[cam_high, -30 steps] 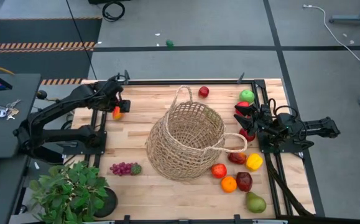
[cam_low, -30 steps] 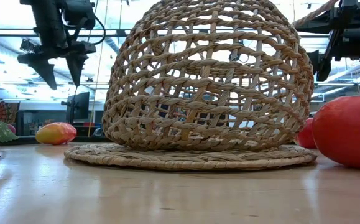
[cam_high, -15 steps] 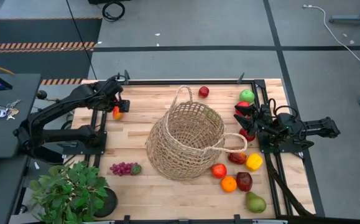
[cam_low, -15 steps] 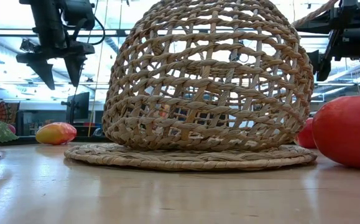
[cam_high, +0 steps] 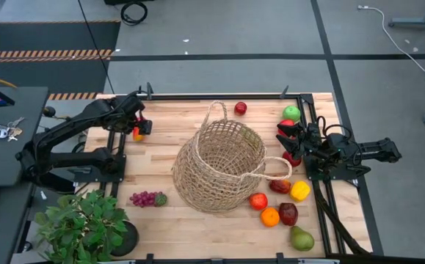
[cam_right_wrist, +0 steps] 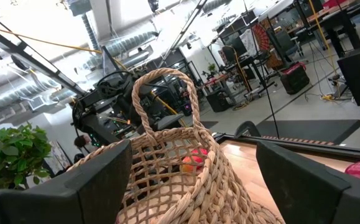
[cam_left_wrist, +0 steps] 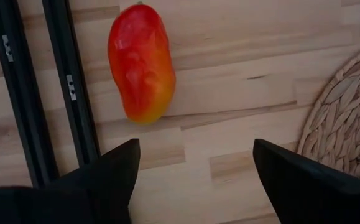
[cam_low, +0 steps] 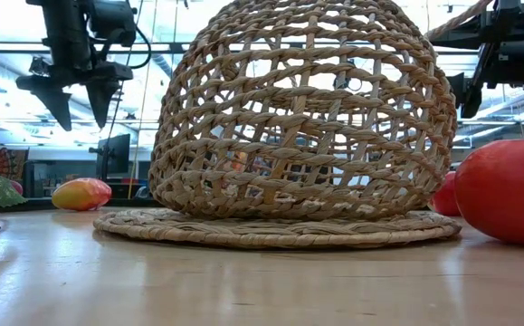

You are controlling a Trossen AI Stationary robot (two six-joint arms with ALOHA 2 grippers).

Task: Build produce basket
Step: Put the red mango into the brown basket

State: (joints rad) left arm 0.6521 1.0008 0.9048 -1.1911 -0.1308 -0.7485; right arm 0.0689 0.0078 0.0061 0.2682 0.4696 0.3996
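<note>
Hovering left gripper (cam_left_wrist: 192,180) above mango (cam_left_wrist: 141,62), fingers wide, empty. Descend centred, straddle short axis, close gently. Basket (cam_high: 219,165) mid-table, just beside. Right gripper (cam_high: 291,139) idle at table's right edge, fingers apart.

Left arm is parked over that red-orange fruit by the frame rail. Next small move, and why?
Probably lower the left end effector straight down around the red-orange fruit. Its fingers are open and well above the table, with nothing in them. In the left wrist view the fruit lies ahead of the fingers, near one side, so a slight shift toward it first seems wise. The basket looks empty.
</note>
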